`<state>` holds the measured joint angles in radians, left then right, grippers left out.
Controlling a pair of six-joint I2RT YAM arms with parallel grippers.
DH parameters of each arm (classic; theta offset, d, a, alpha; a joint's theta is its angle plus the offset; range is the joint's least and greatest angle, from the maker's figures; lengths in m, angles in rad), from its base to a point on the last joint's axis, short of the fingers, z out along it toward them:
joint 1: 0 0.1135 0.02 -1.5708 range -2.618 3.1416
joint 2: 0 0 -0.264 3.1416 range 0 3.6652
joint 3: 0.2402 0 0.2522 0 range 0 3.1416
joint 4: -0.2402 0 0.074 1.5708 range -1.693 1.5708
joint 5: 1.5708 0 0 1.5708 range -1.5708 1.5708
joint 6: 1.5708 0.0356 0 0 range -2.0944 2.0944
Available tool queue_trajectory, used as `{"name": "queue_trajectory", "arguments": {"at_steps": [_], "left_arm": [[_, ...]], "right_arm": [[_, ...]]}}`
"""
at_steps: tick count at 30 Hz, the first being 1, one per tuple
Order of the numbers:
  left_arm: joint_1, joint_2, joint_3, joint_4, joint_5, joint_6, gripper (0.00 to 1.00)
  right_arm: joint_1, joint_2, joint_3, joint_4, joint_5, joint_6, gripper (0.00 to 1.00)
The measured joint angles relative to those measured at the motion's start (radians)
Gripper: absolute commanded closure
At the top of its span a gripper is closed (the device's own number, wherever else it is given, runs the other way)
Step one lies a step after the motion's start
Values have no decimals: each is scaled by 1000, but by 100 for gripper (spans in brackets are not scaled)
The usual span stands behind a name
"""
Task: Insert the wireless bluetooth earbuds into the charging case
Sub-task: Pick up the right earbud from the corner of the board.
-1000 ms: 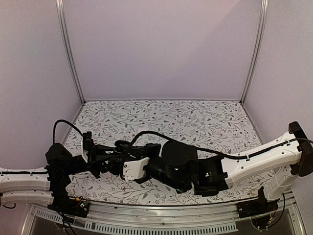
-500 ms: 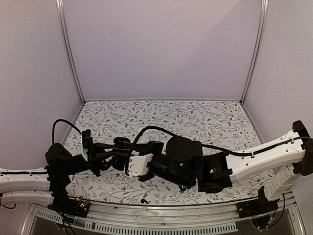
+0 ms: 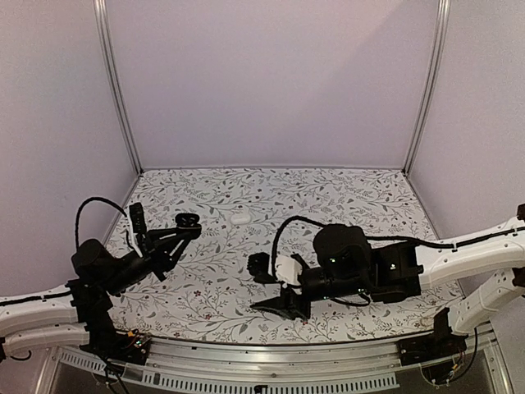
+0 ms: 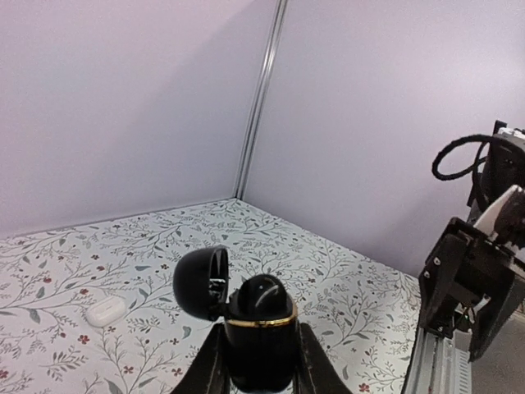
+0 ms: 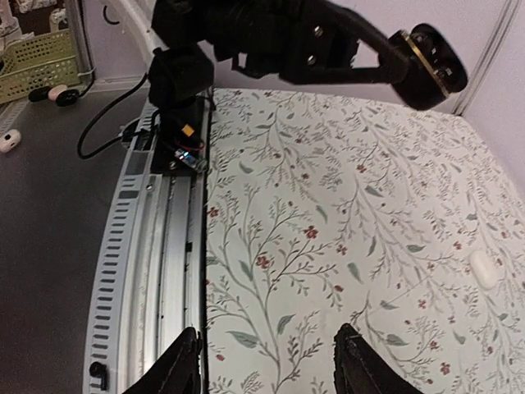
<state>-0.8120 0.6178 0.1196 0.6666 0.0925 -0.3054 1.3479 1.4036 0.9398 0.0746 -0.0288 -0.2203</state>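
Black charging case (image 4: 261, 305), lid hinged open, sitting clamped in your left gripper (image 4: 261, 361); earbuds indistinguishable inside dark case. Your right gripper (image 5: 267, 361), right of case, gaping empty, fingertips in view.

We see a small white pebble-shaped case (image 3: 240, 218) lying on the floral tabletop (image 3: 344, 197), toward its far edge.

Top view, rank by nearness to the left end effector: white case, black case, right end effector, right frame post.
1. Black case, gripped by the left end effector
2. White case, on the mat
3. Right end effector, front centre
4. Right frame post, far corner
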Motion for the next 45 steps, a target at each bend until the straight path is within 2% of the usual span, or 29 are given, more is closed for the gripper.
{"name": "queue_trajectory", "arguments": {"at_steps": [3,7,11,15,24,37,45], "left_arm": [[4,-5,1,-44,-28,-21,100],[6,-5,1,-77,-50,-41,100],[6,-4,1,-89,-56,-51,100],[8,-8,3,-109,-56,-59,100],[8,-74,5,-153,-57,-65,100],[9,-94,5,-167,-56,-67,100],[9,-93,5,-167,-56,-66,100]], "right_arm": [[14,8,-65,-87,-142,92,45],[93,55,-70,-171,-203,132,47],[190,189,4,-245,-235,119,50],[219,301,89,-308,-244,94,51],[258,469,301,-492,-190,52,54],[327,531,330,-585,-106,33,60],[327,575,372,-609,-6,37,74]]}}
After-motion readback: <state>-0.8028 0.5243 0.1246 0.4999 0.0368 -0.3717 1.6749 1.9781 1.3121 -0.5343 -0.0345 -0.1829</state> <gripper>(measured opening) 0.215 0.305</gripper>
